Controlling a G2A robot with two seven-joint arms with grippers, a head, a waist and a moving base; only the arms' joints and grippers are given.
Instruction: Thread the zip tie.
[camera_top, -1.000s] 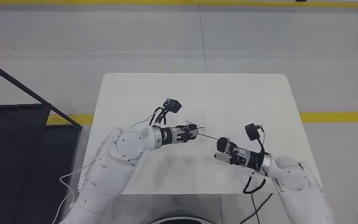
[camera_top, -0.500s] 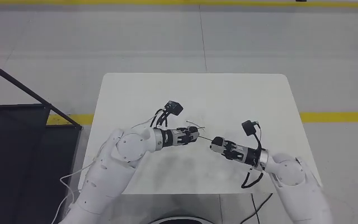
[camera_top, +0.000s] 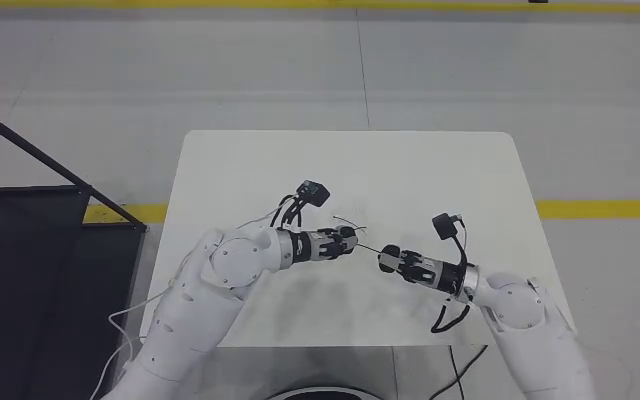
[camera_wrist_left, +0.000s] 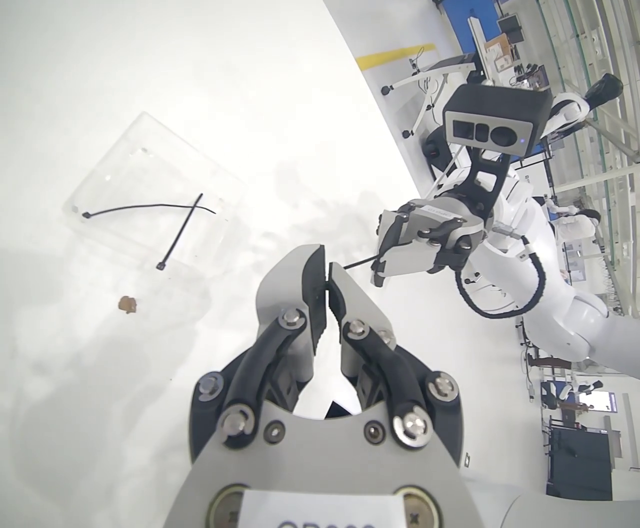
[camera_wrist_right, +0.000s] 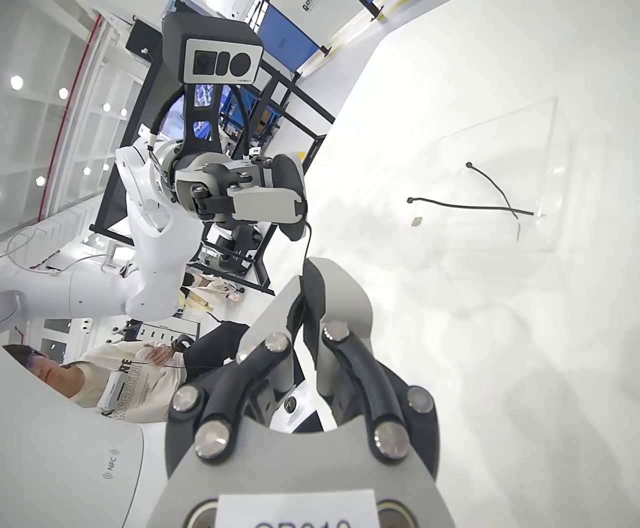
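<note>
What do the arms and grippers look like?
The left arm and right arm have glossy white rounded shells. The left gripper and right gripper match: grey metal base with white label, black link bars, silver screws, pale fingers, black ribbed pads. Each wrist carries a black camera box and looped black cables.

Left gripper (camera_wrist_left: 327, 272): fingers closed together on one end of a thin black zip tie (camera_wrist_left: 357, 262). The free length of the tie spans the short gap to the right gripper (camera_wrist_left: 377, 260), whose fingers are pinched on its other end. Both grippers are held above the white desk (camera_wrist_left: 200, 75).

On the desk beyond lies a clear flat tray (camera_wrist_left: 145, 150) holding two spare ties (camera_wrist_left: 140, 207), crossed over each other. A small brown scrap (camera_wrist_left: 128, 303) lies just beside the tray.
</note>
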